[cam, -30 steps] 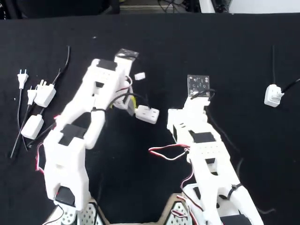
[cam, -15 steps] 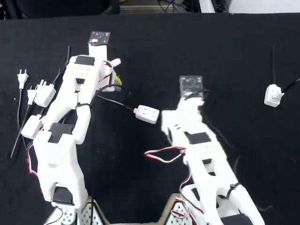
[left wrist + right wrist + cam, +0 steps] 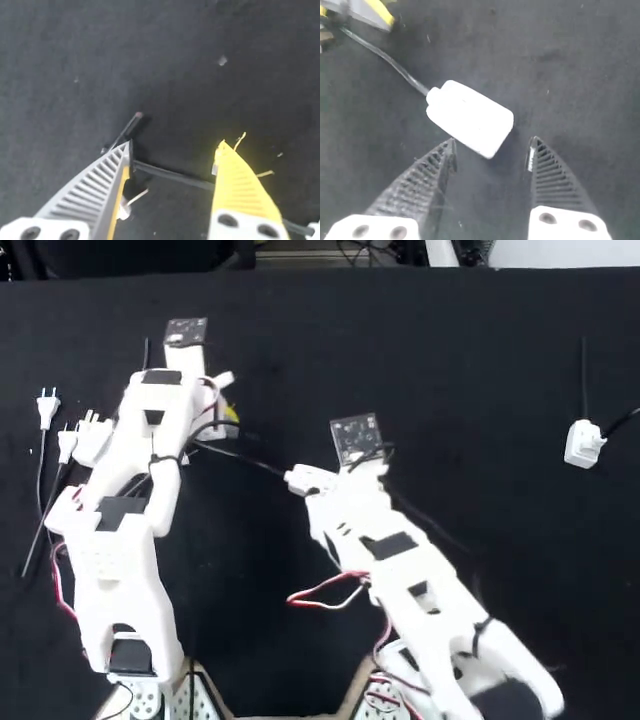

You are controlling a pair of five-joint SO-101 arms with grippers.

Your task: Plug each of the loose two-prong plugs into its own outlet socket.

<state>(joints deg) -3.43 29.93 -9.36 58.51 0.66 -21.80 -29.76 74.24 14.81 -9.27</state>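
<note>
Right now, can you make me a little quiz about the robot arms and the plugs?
1. True or false: the right gripper is shut tight on the white socket block.
2. In the left wrist view, what crosses the gap between the fingers of the left gripper? A: a black cable. B: a white plug. C: a red wire.
3. Fill the gap: in the high view, the loose two-prong plugs lie on the table beside the ___ arm.

Key: 1 false, it is open and not gripping the block. 2 A. 3 left.
</note>
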